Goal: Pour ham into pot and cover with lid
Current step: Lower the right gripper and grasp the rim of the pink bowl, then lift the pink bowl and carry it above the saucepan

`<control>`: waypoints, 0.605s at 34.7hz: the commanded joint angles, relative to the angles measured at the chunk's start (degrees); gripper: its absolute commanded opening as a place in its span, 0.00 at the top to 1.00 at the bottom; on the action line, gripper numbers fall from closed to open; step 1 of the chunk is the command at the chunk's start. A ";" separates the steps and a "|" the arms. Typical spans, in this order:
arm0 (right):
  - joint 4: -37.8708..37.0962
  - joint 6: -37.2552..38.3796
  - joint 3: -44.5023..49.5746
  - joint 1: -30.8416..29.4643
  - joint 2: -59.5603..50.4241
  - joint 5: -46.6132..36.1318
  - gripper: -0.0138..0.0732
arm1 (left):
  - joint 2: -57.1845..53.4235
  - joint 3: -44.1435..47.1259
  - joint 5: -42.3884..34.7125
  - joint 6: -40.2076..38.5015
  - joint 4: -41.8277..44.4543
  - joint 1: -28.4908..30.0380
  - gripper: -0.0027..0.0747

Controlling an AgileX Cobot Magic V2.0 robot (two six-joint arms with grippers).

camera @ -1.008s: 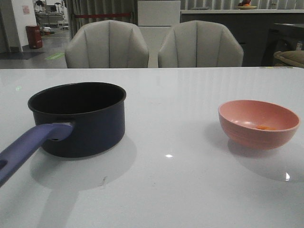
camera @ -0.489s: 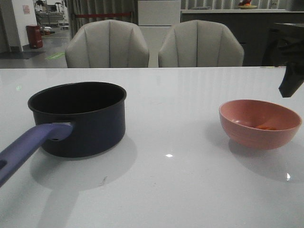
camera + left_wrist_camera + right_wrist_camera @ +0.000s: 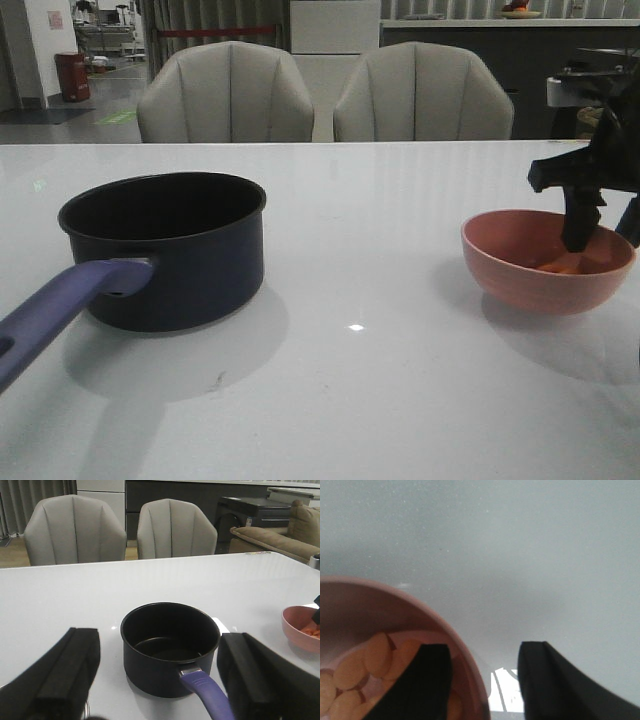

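We count one dark navy saucepan (image 3: 165, 248) with purple-blue handle, empty, on our left of one white table (image 3: 380, 380), one salmon-pink round bowl (image 3: 545, 262) holding several orange-pink ham slices (image 3: 355, 672), right gripper (image 3: 482, 680) open, straddling its rim, gripping nothing, left gripper (image 3: 160, 680) wide open, empty, two grey chairs (image 3: 225, 95).

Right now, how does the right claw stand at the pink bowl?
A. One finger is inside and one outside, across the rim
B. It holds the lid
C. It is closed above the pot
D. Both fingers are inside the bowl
A: the right wrist view shows the right claw open, its fingers on either side of the pink bowl rim, one over the ham.
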 commanded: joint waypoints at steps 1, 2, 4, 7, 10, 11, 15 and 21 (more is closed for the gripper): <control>0.56 -0.24 -2.75 -0.36 -0.88 0.10 0.58 | 0.66 -1.42 -4.90 0.00 -0.27 -0.55 0.28; 1.08 -0.24 -2.89 -0.36 -0.86 0.10 0.64 | 0.66 -1.42 -4.90 0.00 -0.27 -0.55 0.28; 2.20 -0.24 -3.04 -0.36 -0.84 0.13 0.70 | 0.66 -1.42 -4.90 0.00 -0.27 -0.55 0.28; 2.59 -0.30 -3.31 -0.36 -1.04 0.54 0.67 | 0.66 -1.42 -4.90 0.00 -0.27 -0.55 0.28; 2.20 -0.71 -3.31 -0.36 -1.56 -0.36 0.67 | 0.66 -1.42 -4.90 0.00 -0.27 -0.55 0.28; 2.20 -0.76 -3.31 -0.36 -1.57 -0.78 0.67 | 0.66 -1.42 -4.90 0.00 -0.27 -0.55 0.28; 3.83 -0.67 -3.51 -0.36 -2.52 -0.54 0.68 | 0.66 -1.42 -4.90 0.00 -0.27 -0.55 0.28; 4.99 -1.41 -8.23 1.24 -4.62 4.73 0.68 | 0.66 -1.42 -4.90 0.00 -0.27 -0.55 0.28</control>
